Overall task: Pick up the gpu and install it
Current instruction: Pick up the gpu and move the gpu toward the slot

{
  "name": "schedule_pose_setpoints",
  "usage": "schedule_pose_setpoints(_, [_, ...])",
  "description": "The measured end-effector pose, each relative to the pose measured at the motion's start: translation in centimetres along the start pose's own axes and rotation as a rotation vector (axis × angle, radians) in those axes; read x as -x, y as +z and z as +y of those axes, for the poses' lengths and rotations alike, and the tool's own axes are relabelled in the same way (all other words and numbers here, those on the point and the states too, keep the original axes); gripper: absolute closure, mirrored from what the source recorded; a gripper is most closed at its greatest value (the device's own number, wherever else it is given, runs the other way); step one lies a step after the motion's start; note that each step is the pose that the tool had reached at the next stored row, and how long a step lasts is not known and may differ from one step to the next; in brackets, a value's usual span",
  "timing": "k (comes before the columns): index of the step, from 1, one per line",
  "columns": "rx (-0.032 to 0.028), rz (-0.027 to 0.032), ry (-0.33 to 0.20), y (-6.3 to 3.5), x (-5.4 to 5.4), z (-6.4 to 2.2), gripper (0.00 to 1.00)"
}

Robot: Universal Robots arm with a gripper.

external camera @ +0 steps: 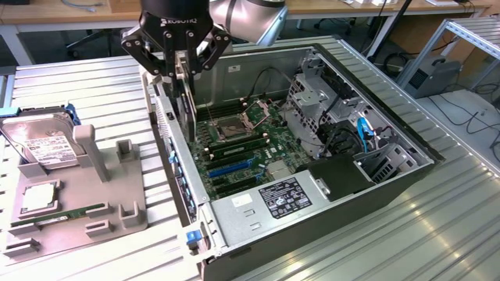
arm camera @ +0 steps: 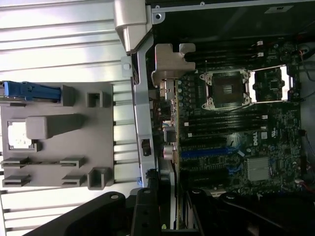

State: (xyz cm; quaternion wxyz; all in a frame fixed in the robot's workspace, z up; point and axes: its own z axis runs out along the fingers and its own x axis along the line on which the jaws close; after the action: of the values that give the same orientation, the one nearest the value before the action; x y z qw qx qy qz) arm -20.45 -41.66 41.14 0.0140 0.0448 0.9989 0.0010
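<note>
1. holding: gripper [external camera: 181,69], claw clamped on the gpu [external camera: 186,108]; card hangs upright, on edge.
2. position: 11 o'clock in the exterior view, over the motherboard [external camera: 238,155] of the open computer case [external camera: 367,205], beside its rear wall.
3. at 8 o'clock: grey holder [external camera: 117,199] with hard drive [external camera: 43,146] and memory stick [external camera: 58,215].

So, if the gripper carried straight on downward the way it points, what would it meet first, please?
Probably the motherboard in the open case, close to the case wall. The gpu clamped in the gripper hangs edge-down and would touch first. Whether it lines up with a slot I cannot tell.
</note>
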Motion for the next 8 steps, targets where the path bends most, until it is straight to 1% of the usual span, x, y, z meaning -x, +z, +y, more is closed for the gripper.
schedule_pose_setpoints(8, [0.0000,0.0000,0.000,0.54,0.55,0.05,0.73])
